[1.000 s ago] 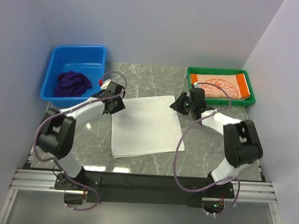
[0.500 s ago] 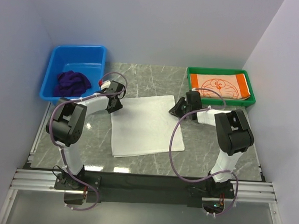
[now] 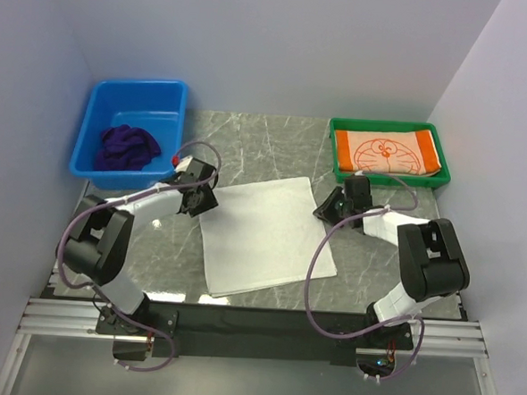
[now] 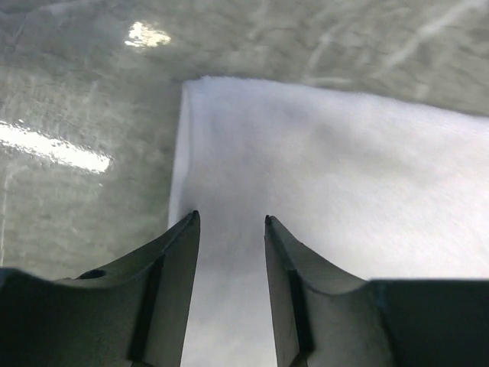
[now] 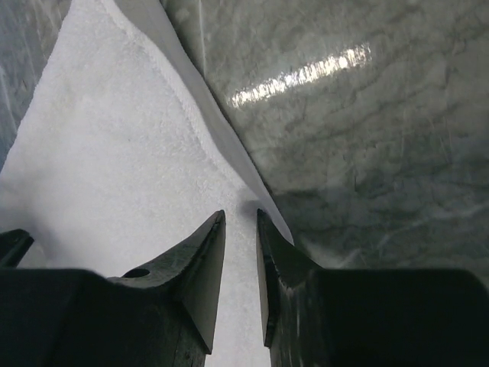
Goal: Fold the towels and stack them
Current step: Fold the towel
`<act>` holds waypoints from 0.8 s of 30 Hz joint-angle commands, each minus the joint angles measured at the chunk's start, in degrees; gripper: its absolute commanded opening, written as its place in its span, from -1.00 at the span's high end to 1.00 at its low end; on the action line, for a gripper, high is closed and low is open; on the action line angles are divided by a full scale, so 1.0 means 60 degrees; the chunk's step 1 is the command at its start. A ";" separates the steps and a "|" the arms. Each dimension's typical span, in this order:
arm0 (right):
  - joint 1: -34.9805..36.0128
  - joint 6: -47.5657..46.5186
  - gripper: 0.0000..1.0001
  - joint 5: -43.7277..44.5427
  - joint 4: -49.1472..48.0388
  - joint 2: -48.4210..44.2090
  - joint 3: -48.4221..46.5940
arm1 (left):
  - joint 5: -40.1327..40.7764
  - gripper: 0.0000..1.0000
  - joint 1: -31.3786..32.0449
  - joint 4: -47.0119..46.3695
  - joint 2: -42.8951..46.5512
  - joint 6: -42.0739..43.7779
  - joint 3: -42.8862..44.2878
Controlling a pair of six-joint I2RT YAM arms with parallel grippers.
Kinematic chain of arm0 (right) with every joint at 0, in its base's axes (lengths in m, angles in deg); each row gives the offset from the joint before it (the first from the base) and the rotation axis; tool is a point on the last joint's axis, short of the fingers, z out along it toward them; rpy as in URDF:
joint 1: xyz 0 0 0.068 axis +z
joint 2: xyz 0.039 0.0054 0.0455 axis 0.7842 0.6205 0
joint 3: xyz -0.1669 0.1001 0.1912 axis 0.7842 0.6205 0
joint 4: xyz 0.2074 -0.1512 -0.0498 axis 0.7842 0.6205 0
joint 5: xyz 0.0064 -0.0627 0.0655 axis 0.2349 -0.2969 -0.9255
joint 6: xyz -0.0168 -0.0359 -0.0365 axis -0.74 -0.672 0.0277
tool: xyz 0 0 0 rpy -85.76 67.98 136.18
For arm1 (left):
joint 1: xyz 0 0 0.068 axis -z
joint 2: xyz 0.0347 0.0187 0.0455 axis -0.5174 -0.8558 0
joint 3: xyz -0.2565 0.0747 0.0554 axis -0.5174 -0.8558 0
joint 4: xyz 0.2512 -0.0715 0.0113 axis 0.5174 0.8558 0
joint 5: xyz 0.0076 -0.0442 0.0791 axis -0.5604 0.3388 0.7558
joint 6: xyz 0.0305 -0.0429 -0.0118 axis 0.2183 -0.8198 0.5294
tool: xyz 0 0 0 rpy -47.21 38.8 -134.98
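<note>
**White towel flat mid-table, a gripper at each far corner**

Nearest the bases, a band of bare marble table runs along the front, free between the 2 arms. The white towel lies flat on it, turned slightly, so its near-left corner comes closest to the front edge. 2 layers show along its near edge.

Open marble flanks the towel on both sides, though the left arm and right arm reach forward over those strips.

The left gripper sits low over the far-left corner. Its fingers stand apart with towel showing in the gap, just inside the left edge. The right gripper is at the far-right corner with only a narrow slit between its fingers. The towel's right edge runs under the right-hand finger, and I cannot tell whether it is pinched.

Beyond the towel, bare marble continues to the back wall. At far left a blue bin holds the bunched purple towel. At far right a green tray holds the folded orange towel.
</note>
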 commanded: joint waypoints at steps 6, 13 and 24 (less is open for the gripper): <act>-0.0028 -0.0422 0.38 -0.0977 -0.0880 -0.0296 -0.1111 | 0.0314 0.04 -0.0039 0.0136 0.1143 0.0198 0.1004; 0.0177 0.0091 0.40 -0.1315 -0.1978 0.1374 -0.2475 | 0.0065 0.29 -0.0216 -0.0363 -0.0333 0.0389 0.1575; 0.0222 0.0646 0.41 -0.0482 -0.1702 0.3675 -0.3970 | 0.0446 0.45 -0.0684 -0.0481 -0.1347 0.0331 0.1385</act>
